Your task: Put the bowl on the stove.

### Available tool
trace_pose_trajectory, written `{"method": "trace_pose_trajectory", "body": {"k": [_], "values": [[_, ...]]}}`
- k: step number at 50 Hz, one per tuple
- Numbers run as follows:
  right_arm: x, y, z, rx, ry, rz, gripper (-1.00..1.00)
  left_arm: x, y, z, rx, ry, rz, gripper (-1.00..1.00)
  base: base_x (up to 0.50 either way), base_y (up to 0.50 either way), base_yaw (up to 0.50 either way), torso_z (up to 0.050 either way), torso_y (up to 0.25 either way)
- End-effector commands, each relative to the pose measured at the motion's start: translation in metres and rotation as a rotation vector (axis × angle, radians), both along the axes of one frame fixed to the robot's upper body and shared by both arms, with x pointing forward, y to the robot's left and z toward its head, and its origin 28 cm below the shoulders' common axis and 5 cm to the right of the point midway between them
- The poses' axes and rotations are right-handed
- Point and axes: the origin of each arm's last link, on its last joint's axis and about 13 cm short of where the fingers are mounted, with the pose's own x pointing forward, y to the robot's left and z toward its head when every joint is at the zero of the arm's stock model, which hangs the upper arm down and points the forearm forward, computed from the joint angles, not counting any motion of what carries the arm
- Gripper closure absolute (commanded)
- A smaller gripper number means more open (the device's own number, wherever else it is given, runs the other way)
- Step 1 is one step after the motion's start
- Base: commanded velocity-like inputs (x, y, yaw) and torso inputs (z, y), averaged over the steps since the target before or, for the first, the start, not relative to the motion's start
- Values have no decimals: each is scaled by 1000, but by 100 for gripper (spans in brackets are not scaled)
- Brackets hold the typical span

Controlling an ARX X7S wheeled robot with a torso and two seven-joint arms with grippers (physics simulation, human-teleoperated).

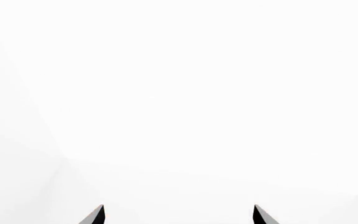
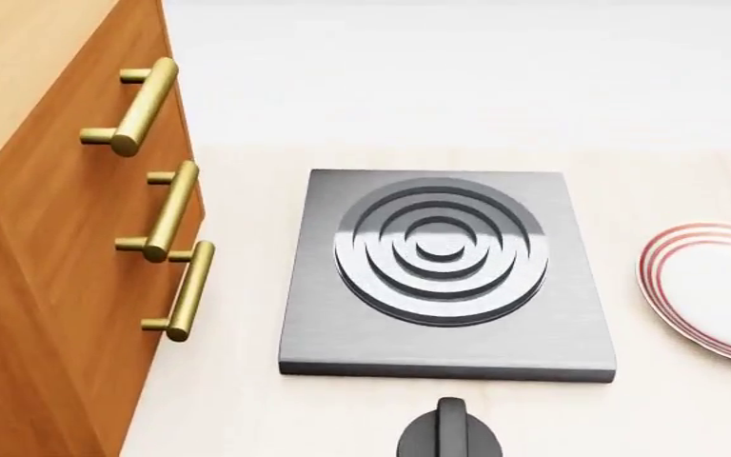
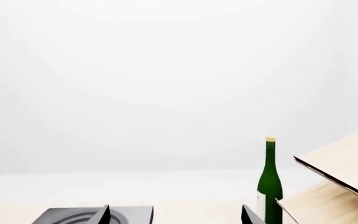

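Left wrist view: I see my left gripper (image 1: pixel 178 215) with its two dark fingertips (image 1: pixel 95 215) spread wide, nothing between them, against blank white.

Head view: the stove (image 2: pixel 445 276) lies flat on the counter, a black knob (image 2: pixel 452 430) just in front of it, a red-rimmed plate (image 2: pixel 718 290) to its right and a wooden cabinet (image 2: pixel 49 238) to its left. I cannot see the bowl.

Right wrist view: my right gripper (image 3: pixel 177 215) is wide and empty; the stove (image 3: pixel 92 215) and a green bottle (image 3: pixel 270 182) lie beyond.

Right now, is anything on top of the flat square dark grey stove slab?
No. In the head view the flat square dark grey stove slab is bare, its concentric burner rings fully exposed. The bowl appears in no view. Nothing shows what lies beneath the slab.
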Motion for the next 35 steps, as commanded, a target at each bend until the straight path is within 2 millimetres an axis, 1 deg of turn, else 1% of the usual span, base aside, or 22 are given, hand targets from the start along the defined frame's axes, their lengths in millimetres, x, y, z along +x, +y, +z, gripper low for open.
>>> {"method": "trace_pose_trajectory", "body": {"k": [1, 2, 7, 11, 14, 15, 17, 19, 22, 24, 25, 29, 35], "values": [[2, 1, -1, 0, 8, 8, -100, 0, 0, -1, 0, 1, -1, -100, 500, 0, 0, 0, 0], [3, 1, -2, -8, 19, -4, -100, 0, 0, -1, 1, 1, 0, -100, 500, 0, 0, 0, 0], [9, 2, -4, -31, 74, -6, -100, 0, 1, -1, 2, 0, 4, -100, 0, 0, 0, 0, 0], [21, -1, 3, -53, 153, 20, -100, -1, 3, 0, 2, -3, 13, -100, 0, 0, 0, 0, 0], [31, -9, 6, -93, 270, 5, -100, -1, 3, 0, 1, -3, 16, -100, 0, 0, 0, 0, 0], [34, -14, 7, -103, 319, -2, -100, -1, 3, -1, 2, -2, 16, -100, 0, 0, 0, 0, 0], [34, -20, 7, -135, 387, 5, -100, 0, 3, 0, 2, -2, 17, -100, 0, 0, 0, 0, 0], [28, -25, 11, -126, 441, 51, -100, 0, 3, -1, 3, -1, 15, -100, 0, 0, 0, 0, 0], [17, -34, 13, -125, 522, 69, -100, 0, 2, -1, 5, -1, 14, -100, 0, 0, 0, 0, 0], [12, -37, 13, -120, 559, 84, -100, 0, 2, -1, 4, 0, 12, -100, 0, 0, 0, 0, 0], [6, -40, 12, -116, 605, 93, -100, 0, 2, -1, 5, 1, 14, -100, 0, 0, 0, 0, 0], [-7, -46, 13, -96, 670, 107, -100, 1, 2, -2, 5, 3, 14, -100, 0, 0, 0, 0, 0], [-18, -53, 10, -122, 757, 93, -100, 2, 0, -4, 8, 9, 8, -100, 0, 0, 0, 0, 0]]}}
